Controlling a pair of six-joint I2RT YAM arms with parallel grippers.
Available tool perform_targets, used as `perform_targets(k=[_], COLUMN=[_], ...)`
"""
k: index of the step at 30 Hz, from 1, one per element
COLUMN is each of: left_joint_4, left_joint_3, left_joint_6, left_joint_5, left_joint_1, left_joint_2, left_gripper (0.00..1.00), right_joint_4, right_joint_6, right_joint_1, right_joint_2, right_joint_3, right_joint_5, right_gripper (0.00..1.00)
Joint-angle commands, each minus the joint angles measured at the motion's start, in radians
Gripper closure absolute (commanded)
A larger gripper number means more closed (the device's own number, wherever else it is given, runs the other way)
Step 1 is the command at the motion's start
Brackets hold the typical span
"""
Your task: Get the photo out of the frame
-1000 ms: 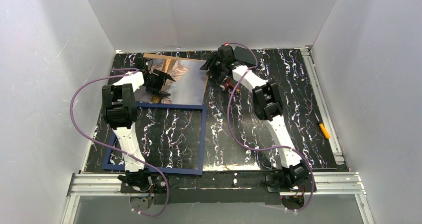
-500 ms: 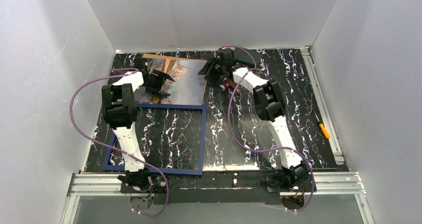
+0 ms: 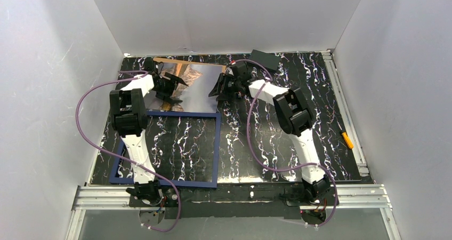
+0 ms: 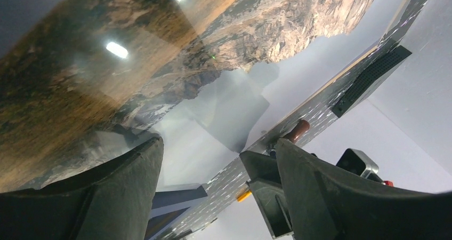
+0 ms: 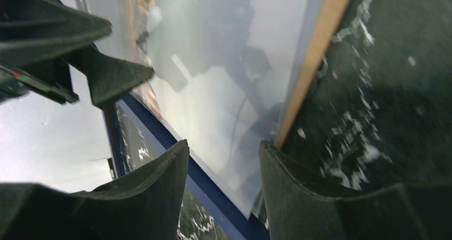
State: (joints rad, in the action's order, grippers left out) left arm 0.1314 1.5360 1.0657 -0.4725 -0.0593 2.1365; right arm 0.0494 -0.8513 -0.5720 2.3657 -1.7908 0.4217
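Since a second ago the right arm has swung its tool [image 3: 223, 86] from the upper middle of the picture down and left toward the photo's right edge, uncovering a small black block [image 3: 265, 60] at the far edge of the worktop [image 3: 320, 101]; the left arm has hardly shifted.

At the left of the overhead view, the left arm rises from its base, bends at the elbow and reaches right, so that its tool [image 3: 169, 88] sits over the left part of the photo [image 3: 202, 93]. From its wrist camera the tool [image 4: 213, 154] has its fingers well apart, with the glossy mountain print [image 4: 224, 53] filling the view beyond them; whether they touch it I cannot tell.

That print lies in the upper middle, outside the frame [image 3: 217, 146], its near edge over the frame's top bar.

Further right, the right arm stretches up and bends left. Its tool [image 5: 223, 149] is spread too, clamped on nothing, and straddles the photo's [image 5: 224, 80] brown-edged right side near the blue bar [image 5: 160, 133].
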Motion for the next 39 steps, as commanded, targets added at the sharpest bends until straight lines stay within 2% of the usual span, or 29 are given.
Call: perform_targets(k=[1, 5, 8, 17, 24, 30, 39], left_joint_4=[-0.171, -0.221, -0.296, -0.473, -0.495, -0.468, -0.445], left_joint_3=[0.062, 0.096, 0.116, 0.171, 0.151, 0.116, 0.091], left_joint_6=[-0.085, -0.147, -0.214, -0.366, -0.320, -0.261, -0.251], left_joint_5=[-0.028, -0.031, 0.020, 0.102, 0.077, 0.042, 0.032], left_joint_1=[0.002, 0.002, 0.002, -0.001, 0.000, 0.001, 0.001], left_joint_2=[0.027, 0.009, -0.014, -0.013, 0.024, 0.046, 0.051], left_gripper=[0.22, 0.21, 0.20, 0.18, 0.19, 0.19, 0.19], right_joint_4=[-0.030, 0.019, 0.003, -0.156, -0.293, -0.317, -0.131], right_joint_6=[0.078, 0.146, 0.138, 0.038, -0.075, -0.124, 0.060], right_joint_1=[0.012, 0.012, 0.012, 0.000, -0.026, -0.037, -0.037], right_joint_2=[-0.148, -0.197, -0.210, -0.195, -0.166, -0.176, -0.262], right_joint_3=[0.102, 0.147, 0.186, 0.304, 0.356, 0.397, 0.420], right_joint_5=[-0.046, -0.051, -0.028, 0.038, 0.102, 0.060, -0.080], right_gripper=[0.40, 0.39, 0.38, 0.38, 0.39, 0.39, 0.39])
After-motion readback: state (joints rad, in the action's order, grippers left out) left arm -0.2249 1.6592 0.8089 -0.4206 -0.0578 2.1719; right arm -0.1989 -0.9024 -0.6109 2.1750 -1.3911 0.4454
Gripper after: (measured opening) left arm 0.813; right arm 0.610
